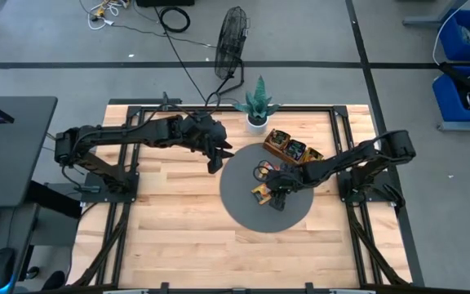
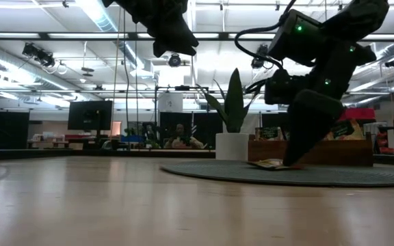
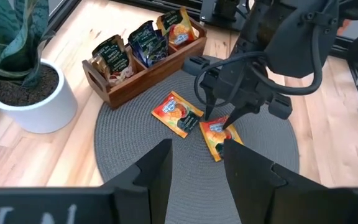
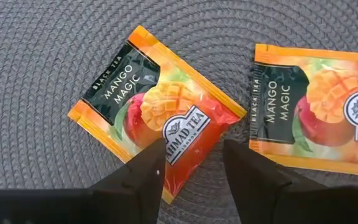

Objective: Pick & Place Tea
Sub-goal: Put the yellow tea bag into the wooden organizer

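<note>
Straddling the nearer mango tea sachet (image 4: 157,121) on the round grey mat (image 1: 243,216), the right end effector (image 4: 191,165) is standing released and should be closing squarely on its edge, while the wooden tray (image 3: 143,59) is waiting beyond.

The right pincer (image 4: 192,163) hangs with fingers (image 4: 143,177) parted over the corner of an orange "Mango Magic" sachet (image 4: 154,115) lying tilted on the grey woven mat (image 4: 36,56). A second matching sachet (image 4: 319,115) lies just beside it, apart.
</note>
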